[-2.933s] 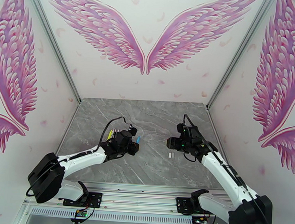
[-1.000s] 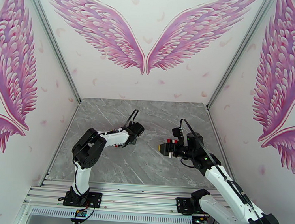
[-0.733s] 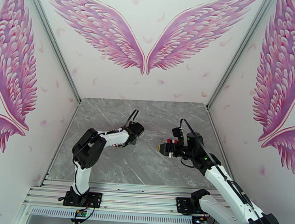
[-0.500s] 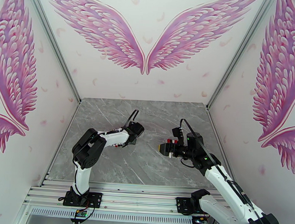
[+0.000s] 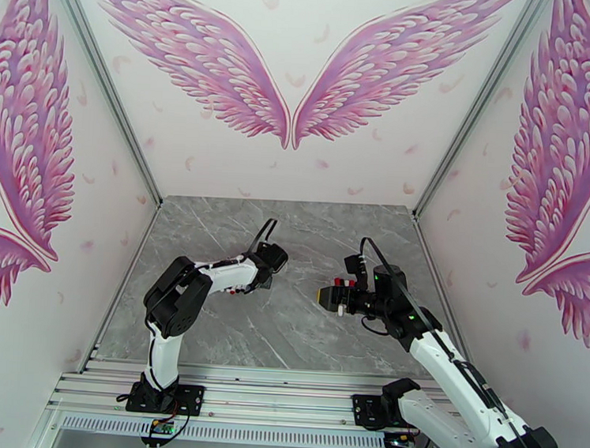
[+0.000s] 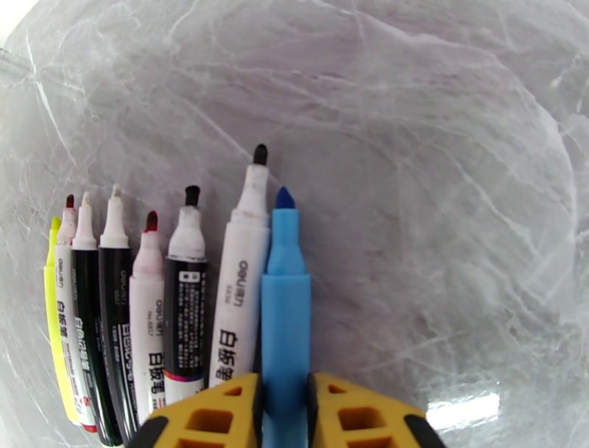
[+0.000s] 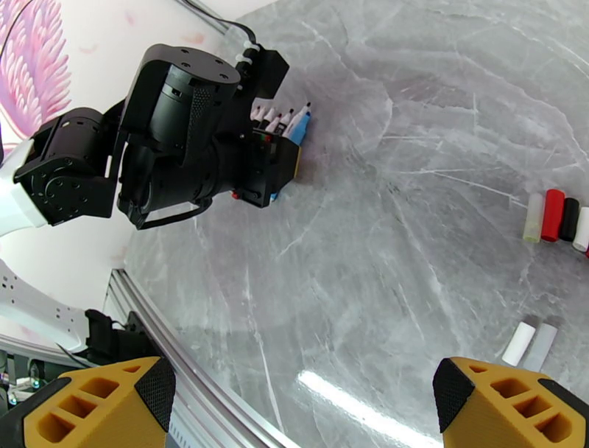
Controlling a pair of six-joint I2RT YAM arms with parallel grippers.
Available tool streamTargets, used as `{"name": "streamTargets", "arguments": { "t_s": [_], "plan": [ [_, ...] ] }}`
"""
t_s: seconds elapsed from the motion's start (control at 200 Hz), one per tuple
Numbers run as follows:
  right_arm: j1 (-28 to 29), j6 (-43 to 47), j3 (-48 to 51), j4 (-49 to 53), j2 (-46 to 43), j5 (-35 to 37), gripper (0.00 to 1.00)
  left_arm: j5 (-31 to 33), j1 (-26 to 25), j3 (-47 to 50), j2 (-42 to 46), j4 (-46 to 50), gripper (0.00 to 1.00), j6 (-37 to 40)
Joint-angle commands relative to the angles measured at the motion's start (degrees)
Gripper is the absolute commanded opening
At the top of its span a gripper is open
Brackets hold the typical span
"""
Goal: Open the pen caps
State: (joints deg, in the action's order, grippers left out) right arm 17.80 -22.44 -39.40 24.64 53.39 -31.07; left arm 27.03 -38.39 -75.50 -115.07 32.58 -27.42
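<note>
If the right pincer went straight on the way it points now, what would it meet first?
Most likely bare table, since the open right pincer tilts down toward it. Depth is unclear; if it cleared the surface, the left arm would come next.

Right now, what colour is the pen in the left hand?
Blue. The left wrist view shows the pen best.

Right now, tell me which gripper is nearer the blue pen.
Left. The left gripper is shut on the blue pen, one finger on each side of its barrel. The right gripper stands open, well away from it.
</note>
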Motion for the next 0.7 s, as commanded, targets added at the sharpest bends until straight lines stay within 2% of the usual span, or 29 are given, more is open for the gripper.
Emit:
{"name": "streamTargets", "arguments": {
  "t_s": [0.0,0.19,0.29,0.405,0.48,0.55,0.695],
  "plan": [
    [0.63,0.55,-0.22,0.23,0.22,1.10,0.99,0.36,0.34,-1.71,1.89,0.86,0.25,-0.17],
    [0.65,0.77,-0.98,0.21,-0.08,1.64,0.99,-1.07,0.34,0.18,7.49,0.84,0.31,-0.62],
    [0.60,1.24,-1.95,0.79,-0.30,3.33,0.99,-3.17,0.59,1.21,11.66,-0.42,0.40,-0.46],
    [0.61,1.30,-3.00,0.87,-0.95,7.16,0.99,-4.89,1.13,4.66,16.16,-2.11,0.58,-0.52],
    [0.62,1.42,-3.92,0.61,-1.09,9.88,0.99,-6.42,2.09,5.86,19.00,-3.24,0.81,-0.44],
    [0.64,1.61,-4.57,-0.22,-1.00,11.42,0.99,-7.32,3.07,7.14,21.63,-4.30,0.97,-0.29],
    [0.59,1.06,-5.22,-2.75,-0.01,14.51,0.99,-7.75,5.78,10.59,27.34,-6.43,0.99,0.55]
  ]
}}
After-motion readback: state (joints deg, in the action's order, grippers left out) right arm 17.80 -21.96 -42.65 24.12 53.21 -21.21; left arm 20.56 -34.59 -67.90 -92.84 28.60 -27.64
